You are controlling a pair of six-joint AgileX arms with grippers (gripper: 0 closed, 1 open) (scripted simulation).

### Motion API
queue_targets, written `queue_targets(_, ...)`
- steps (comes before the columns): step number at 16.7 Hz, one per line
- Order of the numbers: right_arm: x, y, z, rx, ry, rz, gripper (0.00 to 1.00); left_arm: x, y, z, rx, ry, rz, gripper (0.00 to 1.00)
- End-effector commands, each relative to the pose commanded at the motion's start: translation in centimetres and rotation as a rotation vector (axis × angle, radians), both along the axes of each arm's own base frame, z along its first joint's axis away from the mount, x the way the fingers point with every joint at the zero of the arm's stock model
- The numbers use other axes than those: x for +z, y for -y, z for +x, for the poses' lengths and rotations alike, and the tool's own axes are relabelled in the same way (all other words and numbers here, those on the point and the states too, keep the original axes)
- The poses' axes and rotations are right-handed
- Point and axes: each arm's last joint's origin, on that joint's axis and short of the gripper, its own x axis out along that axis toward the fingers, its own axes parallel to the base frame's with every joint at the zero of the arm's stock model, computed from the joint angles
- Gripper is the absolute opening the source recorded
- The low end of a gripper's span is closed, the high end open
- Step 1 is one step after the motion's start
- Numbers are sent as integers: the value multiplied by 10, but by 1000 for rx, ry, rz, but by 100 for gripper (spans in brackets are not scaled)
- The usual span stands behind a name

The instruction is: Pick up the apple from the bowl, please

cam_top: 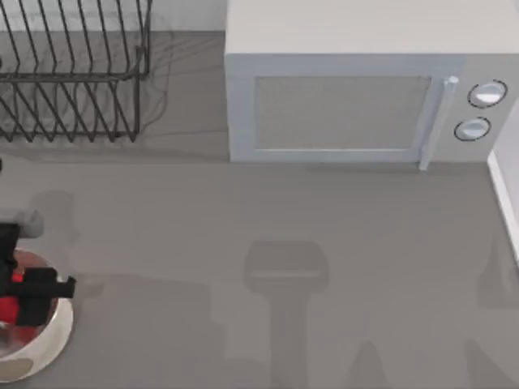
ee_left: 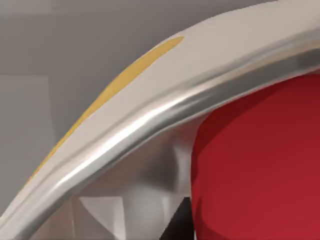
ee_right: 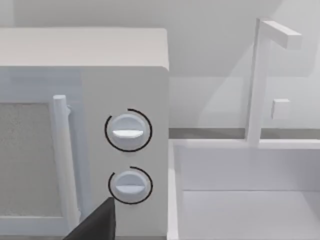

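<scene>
The left gripper [cam_top: 28,293] is down over the bowl [cam_top: 50,334] at the table's [cam_top: 324,324] left edge, and whether its fingers are spread or closed on anything can't be told from here. The apple [cam_top: 10,308] shows red right beside the black gripper body, inside the bowl. From the left wrist, the apple [ee_left: 260,165] looms close, tucked just under the bowl's shiny rim [ee_left: 150,125]. Farther back stand a wire rack [cam_top: 73,73] and a microwave [cam_top: 349,89].
</scene>
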Motion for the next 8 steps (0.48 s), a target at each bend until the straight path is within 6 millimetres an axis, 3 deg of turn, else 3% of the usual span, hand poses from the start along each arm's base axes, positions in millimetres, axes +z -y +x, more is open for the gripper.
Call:
queue_targets(1, 0, 0, 0, 0, 0, 0, 100, 23, 0, 1, -18, 46, 7, 0)
queue_targets(5, 0, 0, 0, 0, 0, 0, 100, 36, 0, 10, -18, 39, 8, 0)
queue_targets(8, 0, 0, 0, 0, 0, 0, 100, 71, 0, 28, -18, 31, 8, 0)
